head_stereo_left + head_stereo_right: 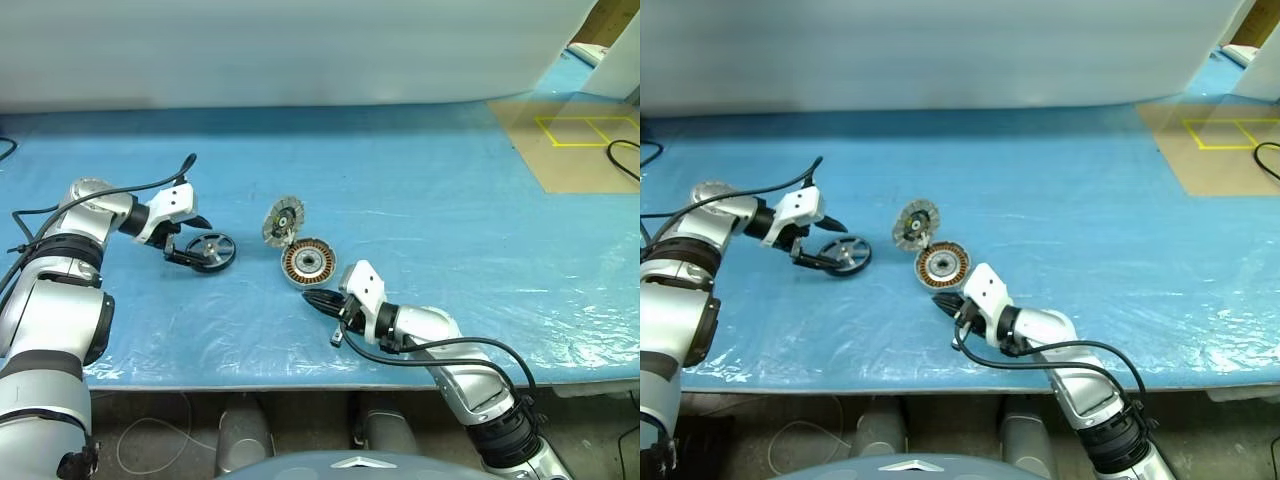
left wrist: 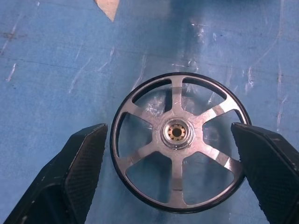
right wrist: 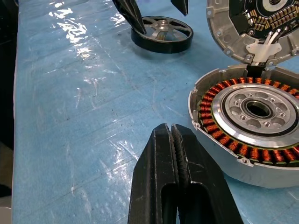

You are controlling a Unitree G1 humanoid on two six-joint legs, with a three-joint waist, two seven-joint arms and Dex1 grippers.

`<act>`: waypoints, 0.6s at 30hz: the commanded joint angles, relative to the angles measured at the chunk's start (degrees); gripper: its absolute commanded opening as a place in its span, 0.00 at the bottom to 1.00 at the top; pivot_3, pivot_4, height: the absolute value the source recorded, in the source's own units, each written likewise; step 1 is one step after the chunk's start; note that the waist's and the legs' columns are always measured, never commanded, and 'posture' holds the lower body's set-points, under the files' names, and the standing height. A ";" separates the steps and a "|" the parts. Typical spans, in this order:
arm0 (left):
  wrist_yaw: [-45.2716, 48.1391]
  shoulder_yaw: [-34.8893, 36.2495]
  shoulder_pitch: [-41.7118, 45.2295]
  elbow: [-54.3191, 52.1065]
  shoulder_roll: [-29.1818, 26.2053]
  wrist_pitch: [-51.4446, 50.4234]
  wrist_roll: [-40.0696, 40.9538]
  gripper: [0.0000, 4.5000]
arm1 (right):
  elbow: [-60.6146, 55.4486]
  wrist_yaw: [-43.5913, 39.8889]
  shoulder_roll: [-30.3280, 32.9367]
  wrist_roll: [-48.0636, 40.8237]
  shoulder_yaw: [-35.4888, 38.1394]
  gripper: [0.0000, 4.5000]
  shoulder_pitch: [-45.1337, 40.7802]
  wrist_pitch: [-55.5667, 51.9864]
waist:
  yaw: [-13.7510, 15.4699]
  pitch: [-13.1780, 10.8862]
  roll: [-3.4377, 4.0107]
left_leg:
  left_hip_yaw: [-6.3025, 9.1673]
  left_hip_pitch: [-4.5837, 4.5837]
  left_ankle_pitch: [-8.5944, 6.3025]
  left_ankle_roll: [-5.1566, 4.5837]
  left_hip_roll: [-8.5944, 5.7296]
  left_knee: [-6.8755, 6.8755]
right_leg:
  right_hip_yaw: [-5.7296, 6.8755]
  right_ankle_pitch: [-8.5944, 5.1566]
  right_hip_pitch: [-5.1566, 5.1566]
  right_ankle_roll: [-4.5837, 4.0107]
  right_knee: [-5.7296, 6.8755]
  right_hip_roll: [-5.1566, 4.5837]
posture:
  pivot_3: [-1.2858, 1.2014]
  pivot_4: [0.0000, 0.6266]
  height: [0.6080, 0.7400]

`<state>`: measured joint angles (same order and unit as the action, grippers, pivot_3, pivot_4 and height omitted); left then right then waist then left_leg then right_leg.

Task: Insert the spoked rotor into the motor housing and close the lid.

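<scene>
1. A table covered in wrinkled blue plastic sheeting (image 1: 420, 170) fills the scene, with a pale wall behind it and a brown board marked with yellow tape (image 1: 575, 140) at the far right.
2. The spoked rotor (image 1: 210, 251), a small flat wheel with a dark rim, shiny silver spokes and a brass-coloured hub, lies flat on the sheet toward the left side.
3. The left gripper (image 1: 190, 242) hangs over the rotor with its two black fingers (image 2: 84, 163) spread wide, one on either side of the rim; in the left wrist view a little blue sheet shows between the left finger and the rim, so nothing is held.
4. The motor housing (image 1: 307, 262), a round shallow silver-rimmed disc with orange-copper windings around a pale centre, sits near the middle of the table.
5. The lid (image 1: 283, 220), a round grey ribbed disc with a dark centre, stands tilted up at the housing's far edge, joined to it there.
6. The right gripper (image 1: 318, 299) rests low just beside the housing's near edge, its black fingers (image 3: 163, 163) pressed together on nothing.
</scene>
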<state>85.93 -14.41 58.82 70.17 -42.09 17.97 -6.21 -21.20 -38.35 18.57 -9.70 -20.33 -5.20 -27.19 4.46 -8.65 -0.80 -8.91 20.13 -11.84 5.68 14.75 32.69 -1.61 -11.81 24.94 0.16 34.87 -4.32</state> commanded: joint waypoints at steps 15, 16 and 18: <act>-0.12 2.90 1.57 0.63 1.24 3.98 -1.93 1.00 | -2.62 2.03 0.62 -0.84 0.28 0.01 0.91 0.05 | 0.09 0.00 -0.01 | 0.01 0.00 0.00 0.00 -0.01 0.00 | 0.00 0.01 -0.01 0.02 0.00 0.00 | 0.52 0.24 1.00; -0.59 2.80 1.45 0.66 1.06 4.75 -2.31 1.00 | -2.54 2.03 0.72 -0.70 0.15 0.01 0.90 0.12 | 0.09 0.00 0.00 | 0.01 0.00 0.00 0.00 -0.01 0.00 | 0.00 0.01 -0.01 0.02 0.00 0.00 | 0.52 0.24 1.00; -2.08 2.57 1.35 0.75 0.76 6.40 -3.00 1.00 | -2.30 1.98 0.91 -0.49 -0.07 0.01 0.78 0.22 | 0.10 0.00 0.00 | 0.01 -0.01 0.00 0.00 -0.01 0.00 | 0.00 0.02 -0.01 0.03 0.00 0.00 | 0.52 0.24 1.00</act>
<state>85.07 -12.87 58.96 71.41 -40.26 22.58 -8.83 -21.28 -36.32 19.43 -9.94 -20.41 -4.12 -27.51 4.55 -8.66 -0.81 -8.90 20.12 -11.85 5.68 14.74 32.69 -1.61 -11.79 24.92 0.19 34.87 -4.32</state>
